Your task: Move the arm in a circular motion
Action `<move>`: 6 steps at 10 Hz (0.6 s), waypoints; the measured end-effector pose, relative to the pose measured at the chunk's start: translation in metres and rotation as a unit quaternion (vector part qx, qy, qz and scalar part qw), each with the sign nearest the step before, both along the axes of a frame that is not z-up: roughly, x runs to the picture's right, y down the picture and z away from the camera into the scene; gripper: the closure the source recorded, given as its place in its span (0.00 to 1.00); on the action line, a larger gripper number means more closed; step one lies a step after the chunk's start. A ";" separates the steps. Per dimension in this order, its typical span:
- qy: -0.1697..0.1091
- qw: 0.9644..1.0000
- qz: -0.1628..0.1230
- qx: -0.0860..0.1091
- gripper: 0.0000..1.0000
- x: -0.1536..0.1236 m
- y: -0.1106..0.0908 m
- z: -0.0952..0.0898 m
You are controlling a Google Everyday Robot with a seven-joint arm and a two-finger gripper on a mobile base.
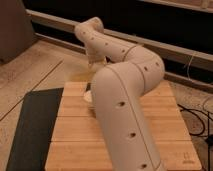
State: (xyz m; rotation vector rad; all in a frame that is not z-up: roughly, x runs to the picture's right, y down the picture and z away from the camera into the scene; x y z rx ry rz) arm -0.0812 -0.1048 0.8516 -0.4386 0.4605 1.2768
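So the arm [122, 95] pretty much fills our view, coming up over the near edge of the wooden table [172, 125] and bending across its middle. The tool [94, 61] hangs just past the table's far edge, and we honestly can't tell if it's clenched or released. A dark mat [35, 125] lies along the table's left side.

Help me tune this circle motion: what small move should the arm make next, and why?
Probably a short sideways curve of the gripper at its present height. The arm is bent over the wooden table, with the gripper hanging near the table's far edge. A pale thing on the table shows beside the arm, so dropping lower seems risky.
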 end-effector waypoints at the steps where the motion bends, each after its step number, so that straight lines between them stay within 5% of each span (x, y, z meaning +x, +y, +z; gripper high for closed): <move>1: -0.025 1.000 -0.008 -0.010 0.35 -0.027 0.012 -0.001; 3: -0.080 0.996 -0.012 -0.027 0.35 -0.082 0.042 -0.010; 6: -0.112 0.993 0.015 -0.044 0.35 -0.102 0.071 -0.023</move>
